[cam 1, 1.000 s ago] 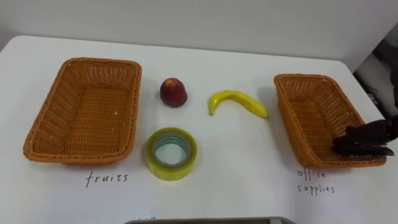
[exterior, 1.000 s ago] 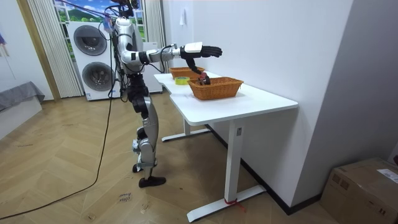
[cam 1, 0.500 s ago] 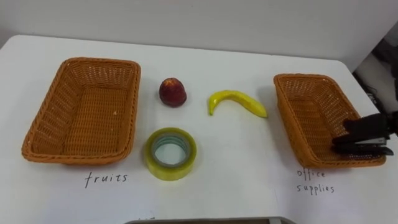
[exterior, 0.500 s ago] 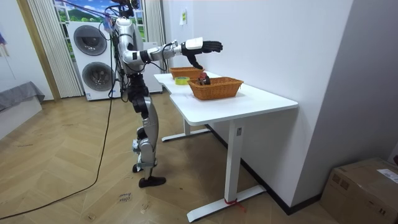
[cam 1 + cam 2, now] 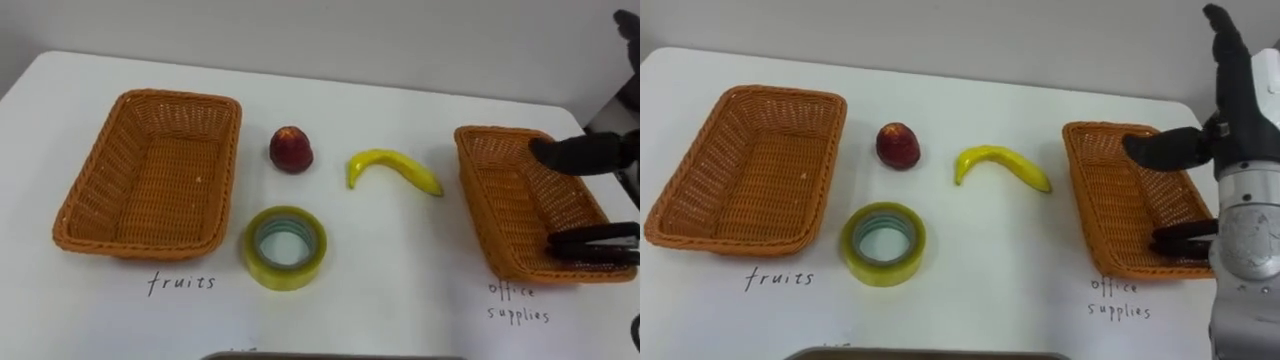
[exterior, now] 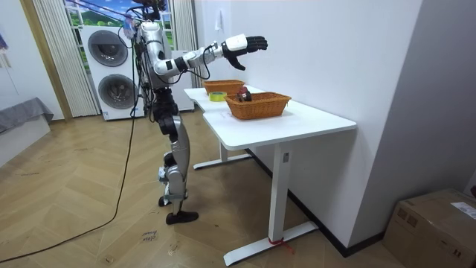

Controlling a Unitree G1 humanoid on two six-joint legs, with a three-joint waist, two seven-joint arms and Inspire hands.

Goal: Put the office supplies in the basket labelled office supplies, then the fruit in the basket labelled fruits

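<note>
ROOM, HOUSEWORK TRIAL: A humanoid robot stands at the long side of a white counter [image 6: 312, 119] on a herringbone wood floor [image 6: 89, 223], its right arm raised over the work. The right hand [image 5: 1242, 122] hangs in the air above the far right part of the right-side orange wicker basket [image 5: 1088, 200]. Its fingers are straight and point away from the robot, and its thumb stretches toward the robot's left; it holds nothing.

Inside that basket a black stapler [image 5: 596, 246] lies at the near right corner, its long axis running left to right across the basket's short side. A matching left-side orange wicker basket [image 5: 90, 190] sits toward the counter's other side. Both baskets have their long sides running away from the robot.

Three items lie on the counter between them:
- A dark red round fruit [image 5: 291, 148] sits just beside the far right corner of the left-side basket.
- A curved yellow banana [image 5: 392, 168] lies roughly left to right with its arch bowed away from the robot. Its right tip points at the right-side basket, near the rim but apart from it.
- A roll of yellow-green tape [image 5: 285, 246] lies flat with its hole facing up, nearer the robot than the fruit.

Handwritten labels [image 5: 182, 284] mark the counter in front of each basket. In the room view, two stacked white washing machines [image 6: 110, 52] stand behind the robot.
</note>
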